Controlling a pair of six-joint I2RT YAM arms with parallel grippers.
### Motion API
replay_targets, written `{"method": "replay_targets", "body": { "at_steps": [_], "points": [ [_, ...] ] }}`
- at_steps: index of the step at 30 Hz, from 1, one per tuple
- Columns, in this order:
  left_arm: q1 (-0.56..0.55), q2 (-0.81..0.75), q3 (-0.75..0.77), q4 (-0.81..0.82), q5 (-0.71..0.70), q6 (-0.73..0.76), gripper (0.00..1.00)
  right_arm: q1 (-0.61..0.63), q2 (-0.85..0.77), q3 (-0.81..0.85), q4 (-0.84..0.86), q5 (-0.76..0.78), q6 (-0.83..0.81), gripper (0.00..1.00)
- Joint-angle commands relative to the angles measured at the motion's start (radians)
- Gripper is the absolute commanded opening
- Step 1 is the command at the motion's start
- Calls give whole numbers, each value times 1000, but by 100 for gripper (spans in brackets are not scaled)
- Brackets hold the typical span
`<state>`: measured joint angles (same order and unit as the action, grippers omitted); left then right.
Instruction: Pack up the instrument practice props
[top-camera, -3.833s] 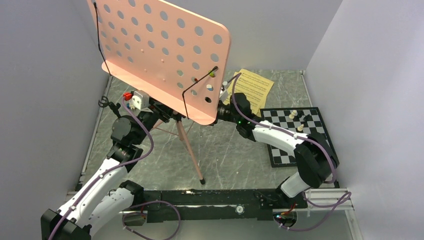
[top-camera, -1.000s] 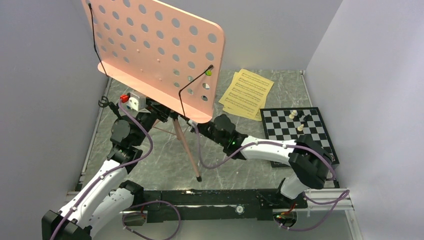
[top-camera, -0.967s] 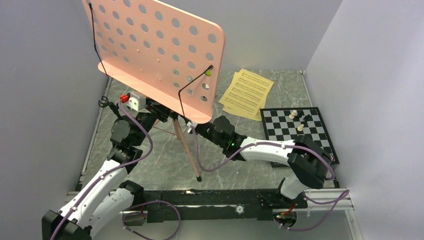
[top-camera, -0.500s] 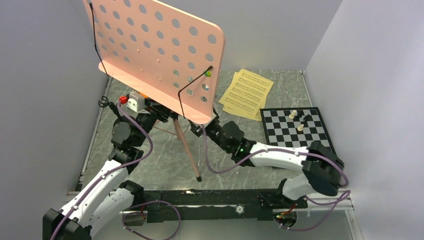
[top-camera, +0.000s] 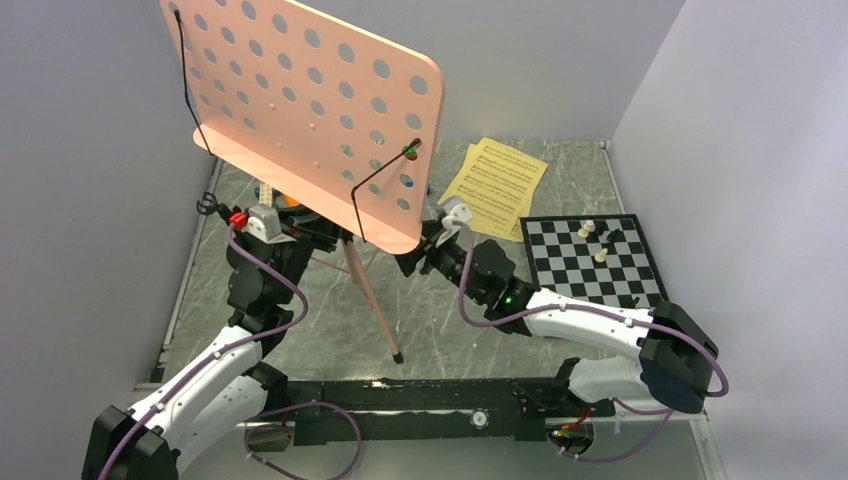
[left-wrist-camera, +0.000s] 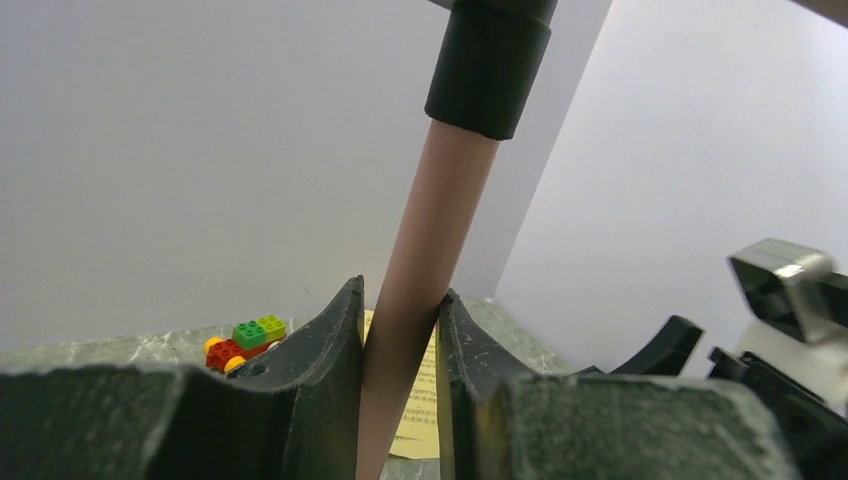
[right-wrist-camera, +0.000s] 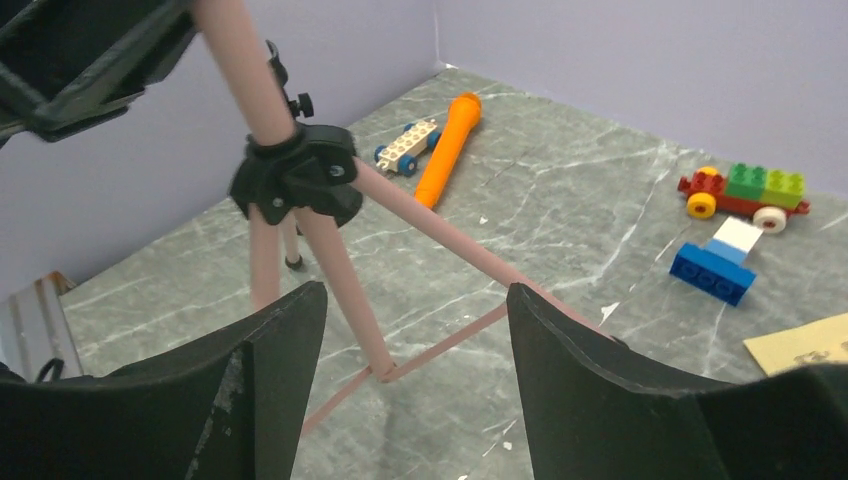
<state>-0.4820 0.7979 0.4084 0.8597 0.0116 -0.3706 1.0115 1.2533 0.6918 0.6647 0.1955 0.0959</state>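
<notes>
Pink perforated-metal music stand (top-camera: 310, 110), flat plate on slim tube legs, upright on marbled table (top-camera: 440, 320); left gripper (left-wrist-camera: 400, 305) clamped tight on its smooth round pole, below black collar (left-wrist-camera: 490, 65); right gripper (right-wrist-camera: 413, 300) jaws wide, empty, low by the legs; orange cylindrical mic (right-wrist-camera: 450, 145) lies near legs; yellow sheet-music pages (top-camera: 497, 185) flat right of stand.

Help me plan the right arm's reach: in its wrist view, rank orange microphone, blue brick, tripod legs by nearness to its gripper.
1. Pink tripod legs, just ahead of right gripper.
2. Blue brick, right side.
3. Orange microphone, far back.
</notes>
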Motion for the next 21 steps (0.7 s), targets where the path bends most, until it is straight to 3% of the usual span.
{"method": "replay_targets", "body": {
  "at_steps": [1, 6, 10, 13, 18, 21],
  "points": [
    [-25, 79, -147, -331, -43, -151, 0, -110, 9, 7, 5, -169, 261, 71],
    [-39, 16, -174, -379, -80, -140, 0, -243, 113, 110, -32, -439, 557, 74],
    [-43, 3, -196, -380, -85, -151, 0, -243, 212, 203, -6, -549, 619, 84],
    [-48, 8, -203, -390, -85, -163, 0, -245, 284, 298, -61, -622, 673, 85],
    [-53, -14, -230, -386, -103, -170, 0, -245, 360, 381, -78, -726, 772, 81],
    [-53, -2, -233, -378, -97, -173, 0, -243, 372, 386, -91, -728, 771, 72]
  ]
}}
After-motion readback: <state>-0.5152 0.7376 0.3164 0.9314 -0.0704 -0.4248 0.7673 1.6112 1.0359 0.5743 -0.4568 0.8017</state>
